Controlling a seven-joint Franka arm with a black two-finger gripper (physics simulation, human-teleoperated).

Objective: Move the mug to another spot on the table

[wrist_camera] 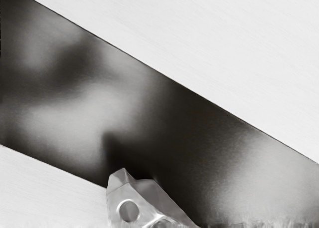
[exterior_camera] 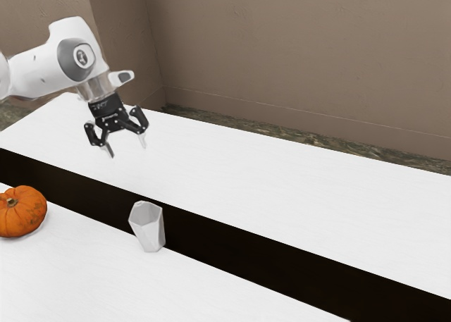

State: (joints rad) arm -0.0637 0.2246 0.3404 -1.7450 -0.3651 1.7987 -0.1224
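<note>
A white faceted mug [exterior_camera: 147, 226] stands upright on the near white table surface, close to the dark gap that splits the table. My black gripper [exterior_camera: 125, 146] hangs open in the air above the far surface, up and toward the exterior view's left of the mug, with nothing between its fingers. In the wrist view the mug [wrist_camera: 142, 203] appears from above, beside the dark gap.
An orange pumpkin [exterior_camera: 21, 211] rests on the near surface at the exterior view's left, apart from the mug. A dark band [exterior_camera: 232, 248] runs diagonally between the near table surface [exterior_camera: 84, 280] and the far one [exterior_camera: 296, 188]. Brown walls stand behind.
</note>
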